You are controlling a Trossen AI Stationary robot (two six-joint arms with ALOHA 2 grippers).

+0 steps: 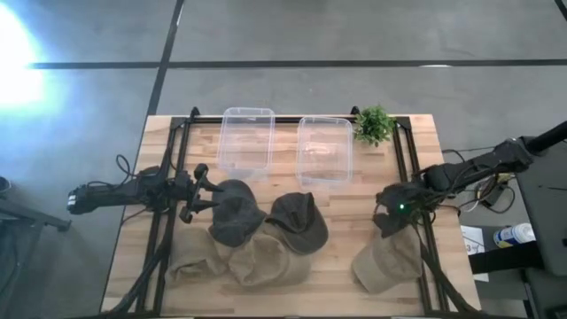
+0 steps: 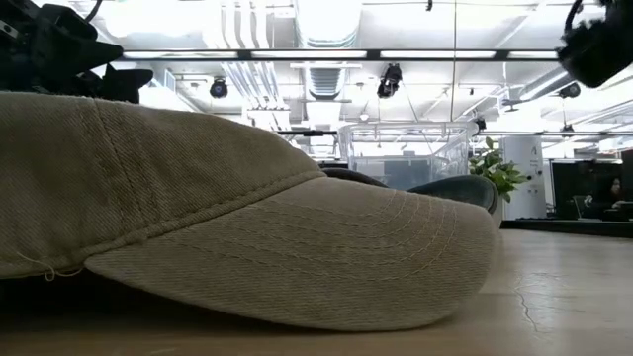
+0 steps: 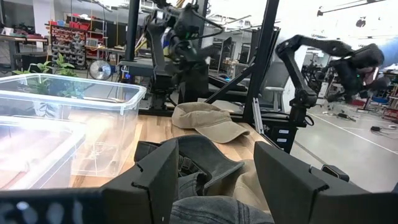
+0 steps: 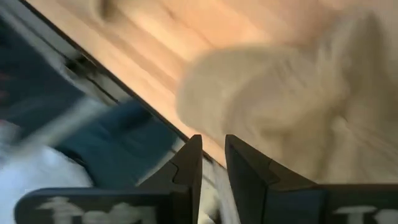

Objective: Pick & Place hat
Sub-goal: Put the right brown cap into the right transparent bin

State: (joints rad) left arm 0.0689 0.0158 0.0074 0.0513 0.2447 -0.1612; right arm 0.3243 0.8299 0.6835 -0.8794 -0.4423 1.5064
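Overhead, the left gripper [image 1: 197,193] sits with fingers half open, beside a dark hat [image 1: 235,213] at the left of the hat pile. Another dark hat [image 1: 299,221] and tan hats [image 1: 252,259] lie next to it, in front of two clear bins [image 1: 246,140]. The right gripper [image 1: 390,220] hovers over a lone tan hat [image 1: 385,263] at the table's [image 1: 337,283] right; its fingers [image 4: 186,168] stand nearly together, holding nothing. A small plant [image 1: 373,124] stands at the far edge.

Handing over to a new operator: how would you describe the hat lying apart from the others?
Find the wooden table and go to its right side, under the right arm. The tan cap lies alone there below the right gripper; the other hats sit heaped by the left arm.
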